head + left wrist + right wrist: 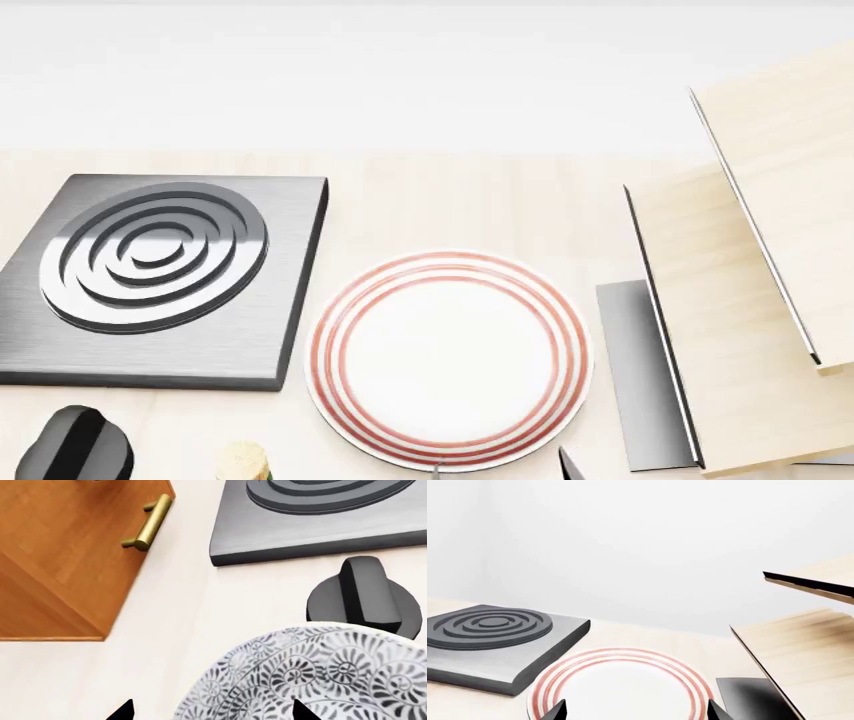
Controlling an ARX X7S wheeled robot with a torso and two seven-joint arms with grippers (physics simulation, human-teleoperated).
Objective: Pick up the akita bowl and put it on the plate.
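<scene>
The akita bowl (313, 680) sits on the pale bench (187, 630) right under the left gripper (210, 711), just beside a dark knob (363, 596). One dark tip is outside the rim and one over the bowl, so the jaws are apart. It's deep, ceramic-looking, covered in grey-black floral swirls. The plate (449, 358) is flat, white, red-ringed, nothing on it, next to the square grey burner (160, 275). Right gripper (637, 711) hangs over it, jaws apart.
</scene>
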